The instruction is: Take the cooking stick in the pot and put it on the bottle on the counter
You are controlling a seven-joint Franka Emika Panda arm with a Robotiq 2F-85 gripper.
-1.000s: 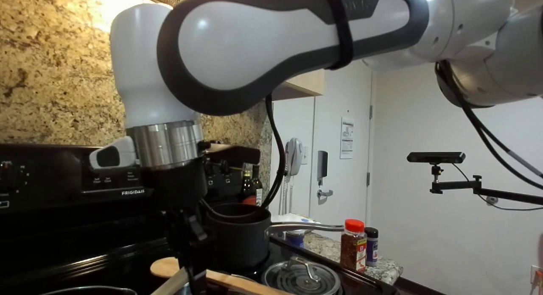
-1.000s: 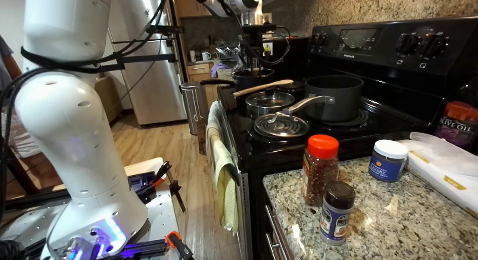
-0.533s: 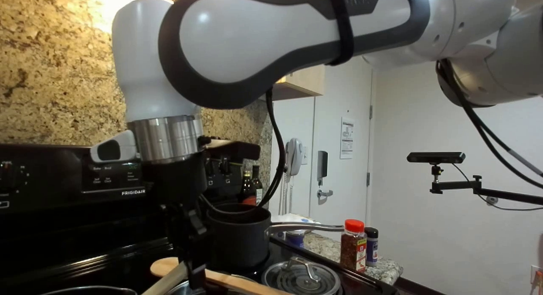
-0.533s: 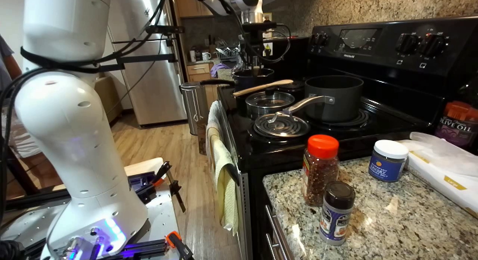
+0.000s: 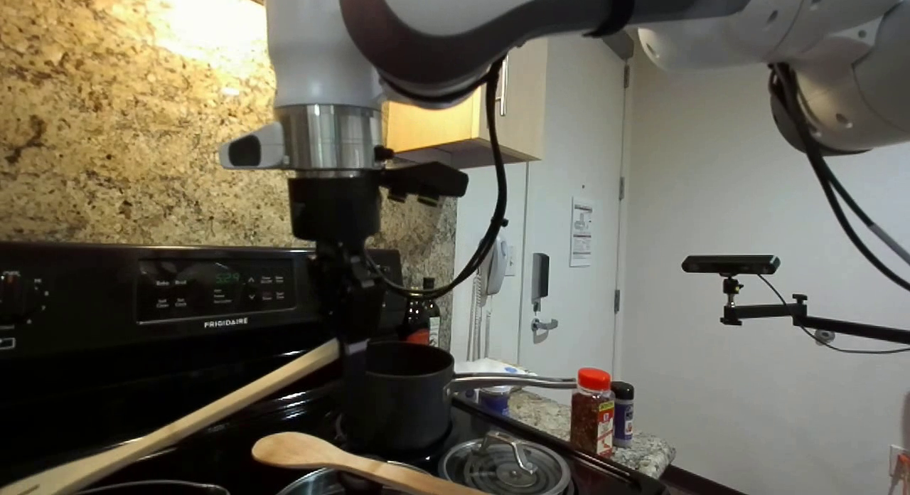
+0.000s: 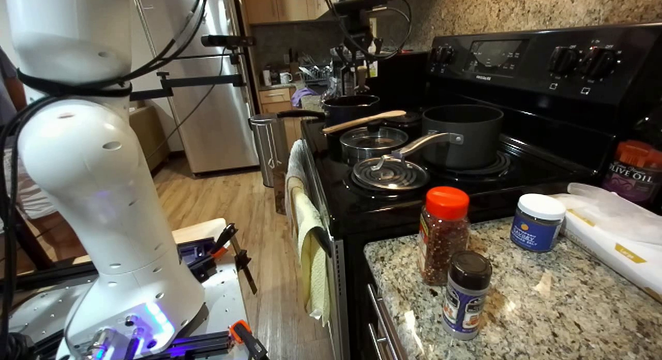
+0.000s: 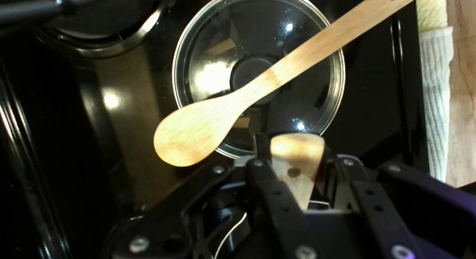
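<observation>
The end effector (image 7: 296, 154) is closed, its 2 fingers (image 7: 261, 147) clamping the upper end of the cooking stick (image 5: 234, 400), which slants down near the pot (image 6: 339, 113), though I cannot make out its lower end. In both exterior views the red-capped bottle (image 6: 445, 241) stands upright on the bench (image 6: 563, 318), just beside a dark-capped shaker (image 6: 467, 298) and well apart from the stick.

1 wooden spoon (image 7: 274, 77) across glass lid (image 7: 306, 93).
</observation>
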